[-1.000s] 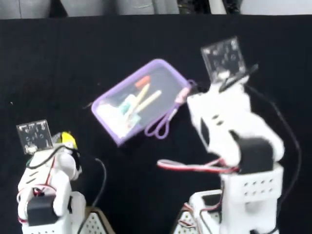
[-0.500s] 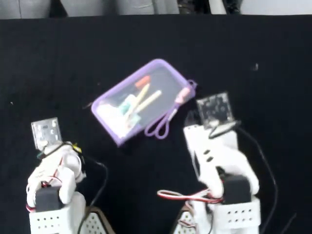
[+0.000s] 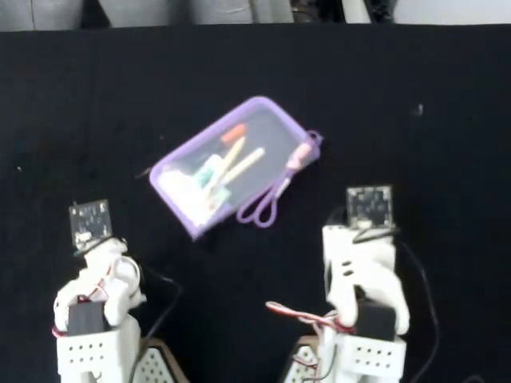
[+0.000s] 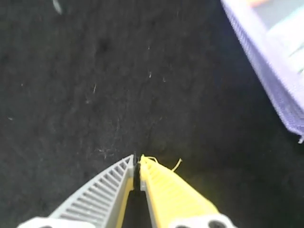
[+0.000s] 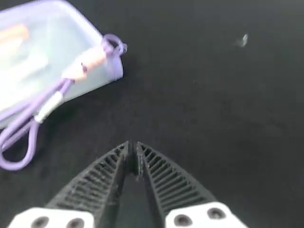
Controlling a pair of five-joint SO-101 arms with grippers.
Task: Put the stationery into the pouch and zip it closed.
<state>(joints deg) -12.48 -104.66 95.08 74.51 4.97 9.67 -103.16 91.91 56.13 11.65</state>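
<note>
Both arms have drawn back toward their bases since a second ago. The right arm (image 3: 361, 275), which then stretched out with its tip right beside the pouch's zip end, now sits folded and well apart from it. The left arm (image 3: 97, 279) has folded back too. The pouch (image 3: 231, 163) has not shifted.

Two arms stand side by side at the near edge of the black table (image 3: 415, 72). One pouch lies between and beyond them, purple-edged with a clear face, set at a slant and flat on the cloth.

Through the clear face at least four pieces of stationery show: an orange one (image 3: 233, 133), a cream stick (image 3: 243, 163), a teal one (image 3: 209, 174) and a white one (image 3: 182, 185). An exact count is hard, since they overlap.

One pink zip tag (image 5: 88, 61) lies at the pouch corner nearest the right arm, and one purple cord loop (image 5: 61, 89) trails from it onto the table.

The left gripper (image 4: 137, 166) has its grey and yellow fingers pressed together at the tips with nothing between them; it hangs over bare cloth, with a pouch corner off to one side. The right gripper (image 5: 132, 153) is likewise closed on nothing, its black fingers meeting, and it points at the table near the loop without touching it.
</note>
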